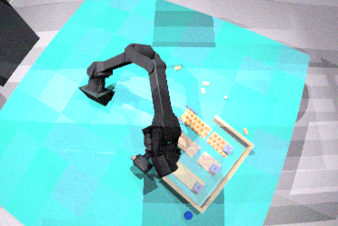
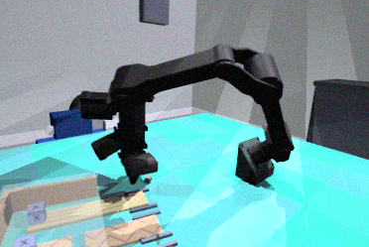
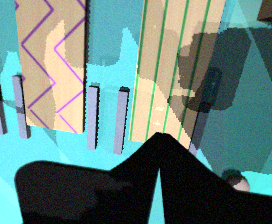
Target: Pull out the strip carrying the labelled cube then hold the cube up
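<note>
The green-striped strip is in one piece. A cube sits at its far end; its mark looks like an X. The purple zigzag strip shows as a near piece and a separate far piece with a cube on it. The orange-dotted strip is also split, with a near piece and a far piece bearing a cube. My gripper is shut and empty, pointing down by the green-striped strip's near end.
A wooden wall borders the far ends. Grey bars lying flat flank the strips' near ends. A small round pebble lies beside the gripper. A blue ball lies outside the wall, and small tan blocks lie farther off.
</note>
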### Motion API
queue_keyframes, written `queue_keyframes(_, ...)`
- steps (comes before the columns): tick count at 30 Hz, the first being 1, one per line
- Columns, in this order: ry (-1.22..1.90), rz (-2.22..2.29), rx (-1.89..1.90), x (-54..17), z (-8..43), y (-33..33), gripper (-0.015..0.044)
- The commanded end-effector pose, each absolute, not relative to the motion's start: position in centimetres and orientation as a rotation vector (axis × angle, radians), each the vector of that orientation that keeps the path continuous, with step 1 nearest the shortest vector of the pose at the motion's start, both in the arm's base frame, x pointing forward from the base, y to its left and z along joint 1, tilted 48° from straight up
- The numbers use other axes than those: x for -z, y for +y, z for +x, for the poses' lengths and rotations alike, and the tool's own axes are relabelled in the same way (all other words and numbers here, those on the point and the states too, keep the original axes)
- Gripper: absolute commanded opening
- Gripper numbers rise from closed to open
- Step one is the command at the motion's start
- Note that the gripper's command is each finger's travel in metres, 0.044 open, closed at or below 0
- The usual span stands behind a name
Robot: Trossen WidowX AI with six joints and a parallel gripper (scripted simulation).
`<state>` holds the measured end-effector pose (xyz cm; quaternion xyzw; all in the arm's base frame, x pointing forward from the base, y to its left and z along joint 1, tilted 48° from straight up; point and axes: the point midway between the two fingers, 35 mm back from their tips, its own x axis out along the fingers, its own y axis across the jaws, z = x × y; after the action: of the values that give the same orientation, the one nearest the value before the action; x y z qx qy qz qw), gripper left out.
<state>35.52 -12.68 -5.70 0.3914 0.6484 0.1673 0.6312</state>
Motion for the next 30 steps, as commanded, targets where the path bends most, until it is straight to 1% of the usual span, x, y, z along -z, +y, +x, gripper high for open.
queue_keyframes(1, 1.492, 0.907, -0.385, 6.4, 35.5, -11.9, 0.0000)
queue_keyframes(30, 1.491, 0.909, -0.388, 9.1, 35.5, -9.4, 0.0000)
